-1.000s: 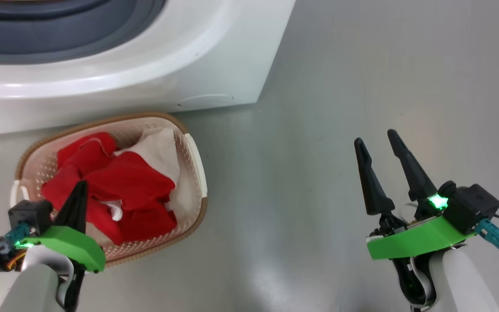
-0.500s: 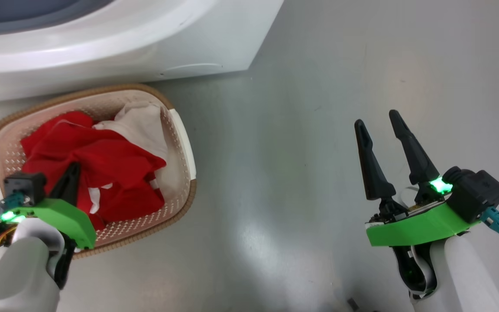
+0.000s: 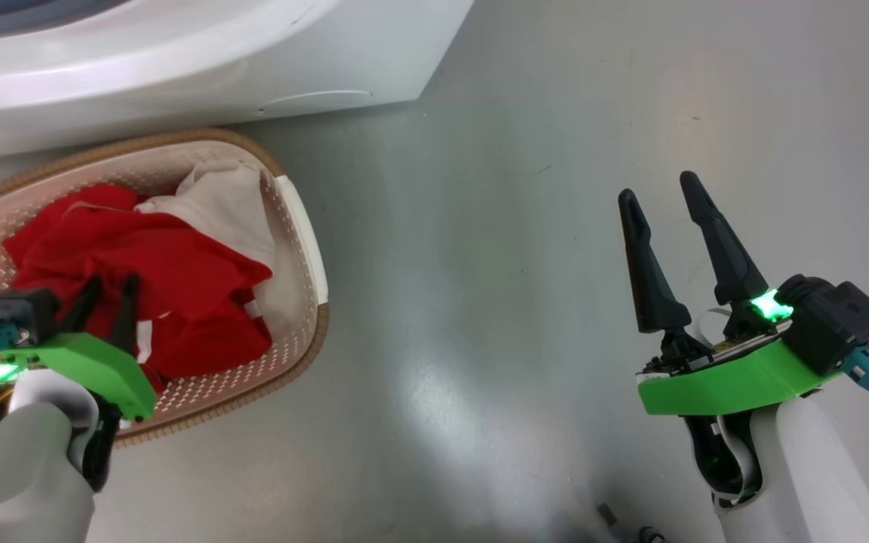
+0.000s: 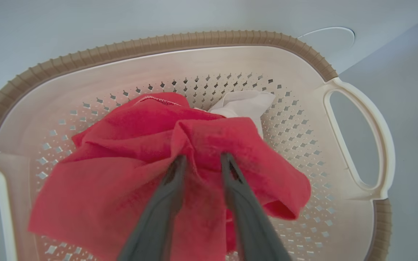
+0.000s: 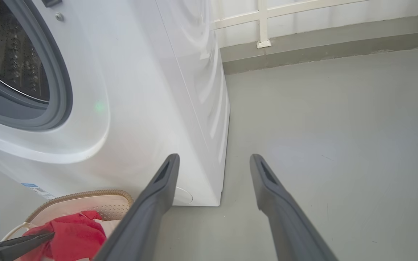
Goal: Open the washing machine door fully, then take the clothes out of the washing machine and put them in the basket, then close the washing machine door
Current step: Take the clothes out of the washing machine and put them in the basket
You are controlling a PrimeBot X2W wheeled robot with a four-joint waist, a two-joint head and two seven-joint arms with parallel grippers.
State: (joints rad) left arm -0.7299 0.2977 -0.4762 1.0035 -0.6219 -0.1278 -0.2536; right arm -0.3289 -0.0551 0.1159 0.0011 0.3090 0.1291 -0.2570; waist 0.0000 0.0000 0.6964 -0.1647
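Observation:
The basket (image 3: 178,140) stands on the floor in front of the washing machine (image 3: 178,68), holding the clothes: red garments (image 3: 170,264) and white fabric (image 3: 227,207). My left gripper (image 3: 110,285) hangs over the basket's near side, fingers parted. In the left wrist view the left gripper (image 4: 203,157) has nothing between its tips, above the red cloth in the basket (image 4: 194,38). My right gripper (image 3: 657,186) stands open over bare floor, holding nothing. The right wrist view shows the right gripper (image 5: 214,156) facing the washing machine (image 5: 140,90) and its steel drum (image 5: 5,54). The washing machine door is out of view.
Grey floor (image 3: 495,302) stretches between the basket and my right arm. A wall with a grey skirting (image 5: 303,40) runs behind the machine. The basket's white handle (image 4: 376,130) faces the open floor.
My left gripper's fingers, shut before, now stand parted over the red cloth. The head camera has shifted, so basket and machine sit further left and up. The right gripper stays open.

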